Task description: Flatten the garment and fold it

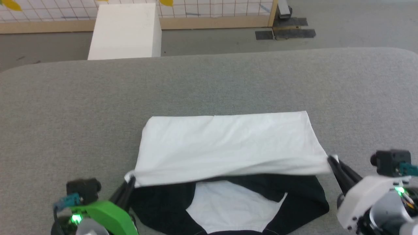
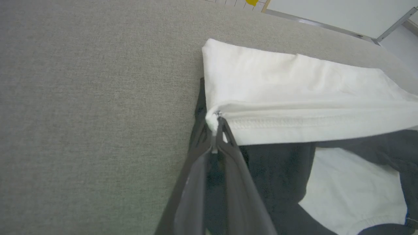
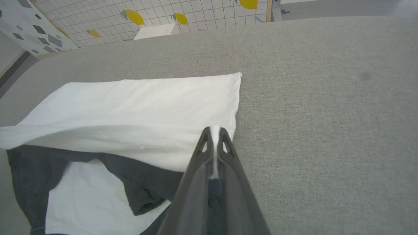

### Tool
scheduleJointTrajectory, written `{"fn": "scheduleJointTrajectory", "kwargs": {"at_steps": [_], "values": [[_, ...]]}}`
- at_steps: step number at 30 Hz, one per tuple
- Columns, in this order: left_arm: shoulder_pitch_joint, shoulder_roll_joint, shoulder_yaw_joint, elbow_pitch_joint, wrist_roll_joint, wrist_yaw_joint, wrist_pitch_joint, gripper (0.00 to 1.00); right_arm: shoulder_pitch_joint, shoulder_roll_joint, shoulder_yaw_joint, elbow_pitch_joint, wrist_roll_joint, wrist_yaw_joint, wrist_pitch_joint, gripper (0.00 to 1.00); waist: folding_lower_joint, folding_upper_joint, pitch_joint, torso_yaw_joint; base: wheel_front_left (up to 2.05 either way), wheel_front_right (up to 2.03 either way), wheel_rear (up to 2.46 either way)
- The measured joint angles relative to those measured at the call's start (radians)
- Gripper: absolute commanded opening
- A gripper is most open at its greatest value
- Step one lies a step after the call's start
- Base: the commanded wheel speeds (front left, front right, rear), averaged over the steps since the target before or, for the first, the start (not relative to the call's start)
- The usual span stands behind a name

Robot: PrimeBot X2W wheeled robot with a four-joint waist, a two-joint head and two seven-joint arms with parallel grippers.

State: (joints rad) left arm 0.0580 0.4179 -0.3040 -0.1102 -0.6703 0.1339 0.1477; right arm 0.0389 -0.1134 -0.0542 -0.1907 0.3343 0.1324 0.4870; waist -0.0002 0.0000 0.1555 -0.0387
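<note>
- Two pinch grasps in place. The left fingers (image 2: 233,163) are pressed together on the left corner of the garment's (image 1: 225,147) white hem (image 2: 310,125). The right fingers (image 3: 228,163) are closed the same way on the right corner, with a sliver of white cloth showing between the tips.
- Nearest the robot, the black sleeves (image 1: 156,202) lie crossed over the white body, a pale wedge showing between them. This part rests flat on the grey bench (image 1: 209,85).
- The hem stretches between the two grasps, sagging slightly mid-span, and just overlaps the sleeves' far edge.
- Beyond it, the white lower body is doubled back on itself and ends in a straight crease on the far side. Light wrinkles only; the front print is hidden.
- Handling judgement: thin, light jersey, soft and limp, with no stiffness of its own. It should drape and follow whatever the corners do, and the bench fabric probably grips it enough to hold the lower layer.
- Hold judgement: the stitched hem corners are the firmest places to grip. Even tension on both sides should keep the edge straight; slack would let the middle droop and crease.
- Farther off, bare bench, then a white box (image 1: 125,31) on the floor before a tiled wall (image 1: 212,8).
</note>
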Motion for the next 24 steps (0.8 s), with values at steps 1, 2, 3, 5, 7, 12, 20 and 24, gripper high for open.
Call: {"fn": "scheduleJointTrajectory", "kwargs": {"at_steps": [1, 2, 3, 5, 7, 12, 20, 24], "values": [[0.021, -0.004, -0.002, 0.000, -0.005, 0.000, 0.000, 0.00, 0.025, 0.008, -0.012, -0.011, -0.007, 0.000, 0.011, 0.00, 0.0000, 0.0000, -0.005, 0.004, 0.00, 0.00, 0.00], [0.034, -0.004, -0.005, 0.001, -0.005, 0.000, -0.003, 0.00, 0.043, 0.011, -0.021, -0.016, -0.012, 0.000, 0.020, 0.00, 0.0000, 0.0000, -0.007, 0.008, 0.00, 0.00, 0.00], [0.045, -0.004, -0.008, 0.004, -0.005, 0.000, -0.006, 0.00, 0.063, 0.017, -0.033, -0.021, -0.019, 0.000, 0.027, 0.00, 0.0000, 0.0000, -0.009, 0.014, 0.00, 0.00, 0.00], [0.059, -0.007, -0.023, 0.017, -0.005, -0.001, -0.009, 0.00, 0.097, 0.024, -0.044, -0.020, -0.045, 0.000, 0.045, 0.00, 0.0000, 0.0000, -0.011, 0.025, 0.00, 0.00, 0.00], [0.065, -0.016, -0.036, 0.039, -0.005, -0.009, -0.016, 0.00, 0.118, 0.032, -0.048, -0.013, -0.062, 0.000, 0.051, 0.00, 0.0000, 0.0000, -0.011, 0.032, 0.00, 0.00, 0.00], [0.061, -0.048, -0.082, 0.133, 0.003, -0.038, -0.042, 0.21, 0.137, 0.047, -0.016, 0.072, -0.062, 0.000, 0.054, 0.00, 0.0000, 0.0000, -0.011, 0.044, 0.00, 0.00, 0.00], [0.062, -0.078, -0.069, 0.191, 0.001, -0.026, -0.092, 1.00, 0.175, 0.060, -0.031, 0.123, -0.055, 0.000, 0.087, 1.00, 0.0000, 0.0000, -0.037, 0.045, 0.00, 0.00, 0.00], [0.076, -0.068, -0.039, 0.171, 0.002, 0.001, -0.122, 1.00, 0.197, 0.061, -0.089, 0.089, -0.074, 0.000, 0.083, 1.00, 0.0000, 0.0000, -0.057, 0.049, 0.00, 0.00, 0.00]]}}
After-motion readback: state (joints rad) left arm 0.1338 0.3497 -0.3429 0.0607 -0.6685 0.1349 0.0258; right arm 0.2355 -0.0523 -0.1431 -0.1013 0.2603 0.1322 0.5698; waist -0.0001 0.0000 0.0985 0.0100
